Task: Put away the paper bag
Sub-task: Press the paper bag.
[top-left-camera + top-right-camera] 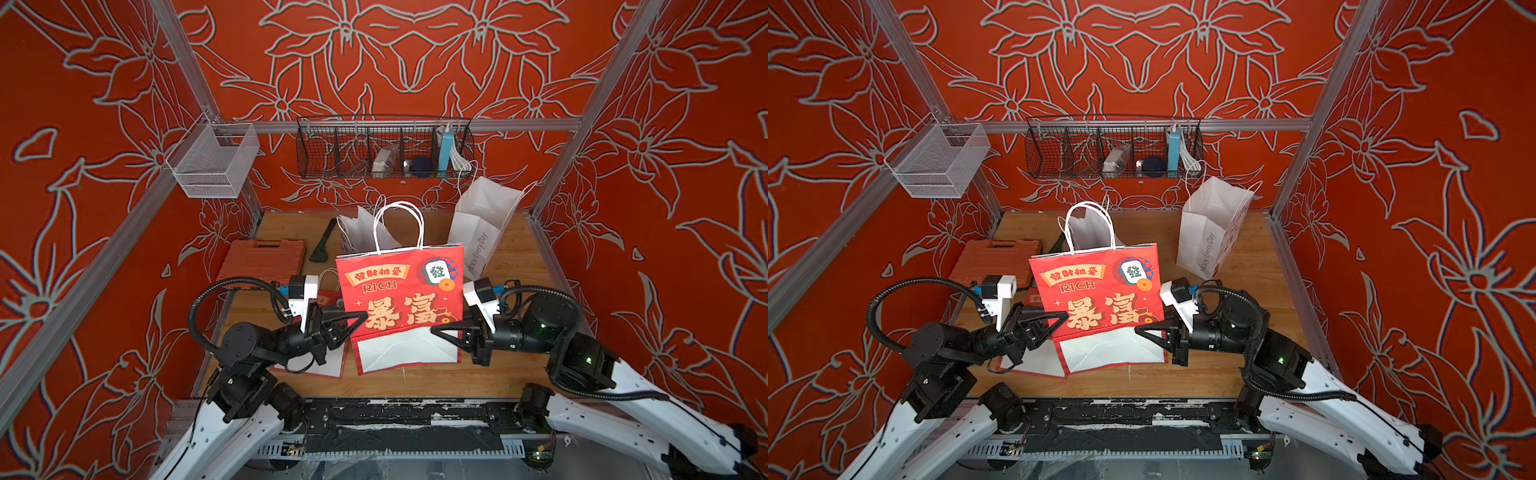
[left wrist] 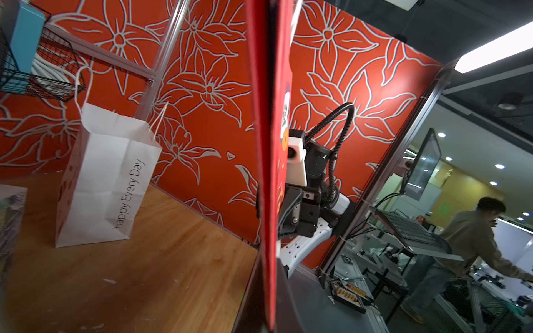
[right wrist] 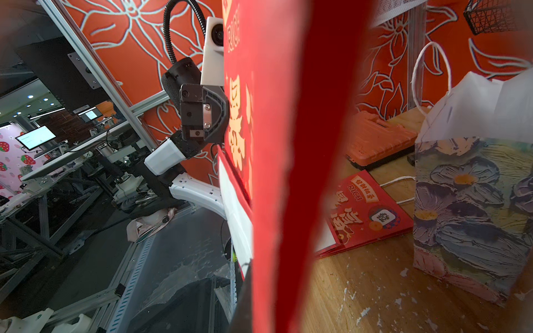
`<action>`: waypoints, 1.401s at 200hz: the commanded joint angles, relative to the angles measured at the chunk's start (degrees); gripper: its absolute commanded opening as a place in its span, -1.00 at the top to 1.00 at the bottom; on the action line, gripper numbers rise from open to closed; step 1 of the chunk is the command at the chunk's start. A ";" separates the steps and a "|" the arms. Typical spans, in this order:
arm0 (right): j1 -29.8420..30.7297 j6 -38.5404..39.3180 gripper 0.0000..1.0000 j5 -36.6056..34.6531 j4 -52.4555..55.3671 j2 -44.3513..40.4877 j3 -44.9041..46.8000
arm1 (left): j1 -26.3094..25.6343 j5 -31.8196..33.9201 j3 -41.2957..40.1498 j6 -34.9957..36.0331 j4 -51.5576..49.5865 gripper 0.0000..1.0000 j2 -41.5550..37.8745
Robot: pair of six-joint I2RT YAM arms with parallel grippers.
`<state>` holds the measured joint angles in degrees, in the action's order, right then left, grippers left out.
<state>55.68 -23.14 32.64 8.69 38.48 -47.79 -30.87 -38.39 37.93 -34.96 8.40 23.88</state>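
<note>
Both arms up front: left gripper (image 1: 360,319) and right gripper (image 1: 435,330) are each pinched closed on opposite side edges of red paper bag (image 1: 399,291). Bag is upright and flattened at front-centre of table (image 1: 498,378), white base flap facing camera. Second red bag (image 3: 366,213) lies flat beneath left arm. White bag (image 1: 478,232) stands far right.

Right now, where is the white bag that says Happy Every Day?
In both top views the white bag stands at the table's back right corner, just below the black wire basket and behind the red bag.
</note>
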 commanded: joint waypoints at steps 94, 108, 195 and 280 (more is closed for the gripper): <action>-0.22 -1.03 1.00 2.42 4.56 -2.60 3.09 | -0.07 8.81 4.39 0.50 3.08 0.30 2.17; -0.22 -1.04 1.00 2.47 4.74 -2.61 3.31 | -0.15 9.23 4.43 0.38 3.71 0.38 2.50; -0.22 -1.40 1.00 0.54 5.91 -1.94 3.66 | -0.08 21.53 5.22 2.11 -3.49 -0.58 2.22; 12.81 -7.16 1.00 -15.29 -9.58 14.82 0.70 | -0.07 59.02 14.85 16.00 -32.47 -0.96 -6.73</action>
<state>63.90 -28.60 24.69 8.88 48.73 -44.27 -30.98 10.13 48.86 -25.08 -17.23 18.39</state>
